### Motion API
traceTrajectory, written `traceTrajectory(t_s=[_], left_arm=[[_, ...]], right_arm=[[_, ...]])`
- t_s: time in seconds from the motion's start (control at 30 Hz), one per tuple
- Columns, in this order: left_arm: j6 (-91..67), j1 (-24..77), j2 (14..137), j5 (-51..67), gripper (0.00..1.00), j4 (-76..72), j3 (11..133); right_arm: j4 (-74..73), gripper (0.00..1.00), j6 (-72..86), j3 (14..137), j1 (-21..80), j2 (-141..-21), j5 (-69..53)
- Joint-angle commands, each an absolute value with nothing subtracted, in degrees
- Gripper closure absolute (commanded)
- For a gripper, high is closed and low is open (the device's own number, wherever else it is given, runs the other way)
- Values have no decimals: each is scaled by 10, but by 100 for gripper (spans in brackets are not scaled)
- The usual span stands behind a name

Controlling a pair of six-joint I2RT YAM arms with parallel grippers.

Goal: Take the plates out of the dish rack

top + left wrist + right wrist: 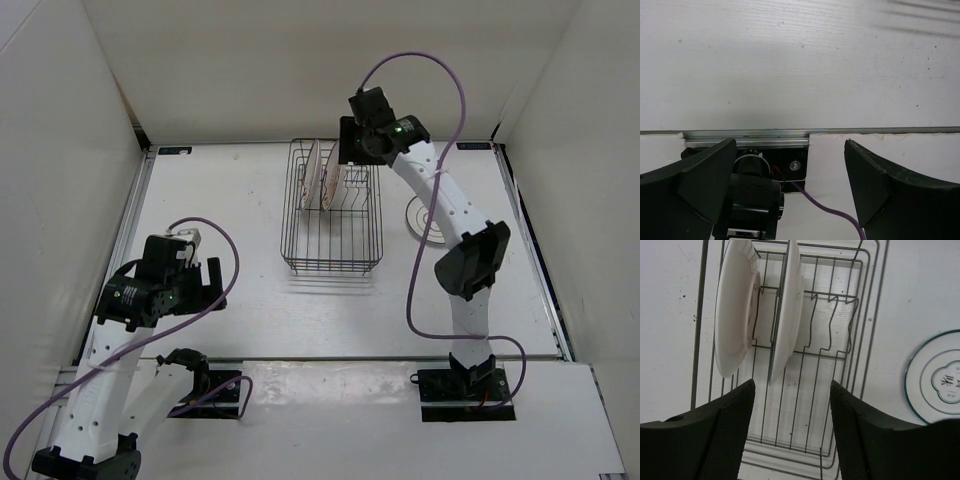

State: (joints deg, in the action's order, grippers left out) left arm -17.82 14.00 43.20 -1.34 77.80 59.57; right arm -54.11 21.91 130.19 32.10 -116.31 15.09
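Over wire dish rack (331,266), right hand (791,390) spread, empty, two round white plates (735,315) (788,310) upright

no text, brand or number could be read in any view. the nearest thing to writing was on the flat plate (935,380) lying on the table (890,315): at its centre, inside a lobed outline, stood a few small dark strokes that looked like characters, too blurred to make out. in the top view two small dark strips with a blue tint sat on the table's far edge, the left sticker (173,150) near one corner and the right sticker (473,146) near the other; whatever they carried was too small to read.
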Motion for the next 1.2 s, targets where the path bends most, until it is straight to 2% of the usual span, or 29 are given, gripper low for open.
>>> traceTrajectory(t_s=[0.0, 0.17, 0.27, 0.47, 0.7, 0.83, 0.93, 1.03, 1.17], left_arm=[[-173, 141, 425, -24, 1, 853, 587], [-164, 153, 430, -40, 1, 860, 578], [-163, 162, 433, -42, 1, 862, 573], [-165, 172, 439, -46, 1, 863, 563], [-165, 173, 439, -58, 1, 864, 567], [-165, 173, 439, -58, 1, 864, 567], [-164, 172, 438, -61, 1, 866, 569], [-164, 172, 439, -61, 1, 866, 575], [-163, 172, 440, -61, 1, 863, 577]], right_arm=[[-483, 35, 226, 1322, 329, -1205, 138], [-476, 35, 217, 1365, 333, -1265, 151], [-470, 35, 201, 1350, 338, -1281, 180], [-440, 41, 175, 1350, 352, -1308, 274], [-400, 65, 160, 1361, 365, -1310, 323], [-398, 88, 154, 1359, 370, -1312, 326], [-397, 92, 151, 1357, 374, -1310, 326], [-398, 100, 154, 1359, 373, -1308, 333], [-383, 100, 147, 1361, 375, -1296, 350]])
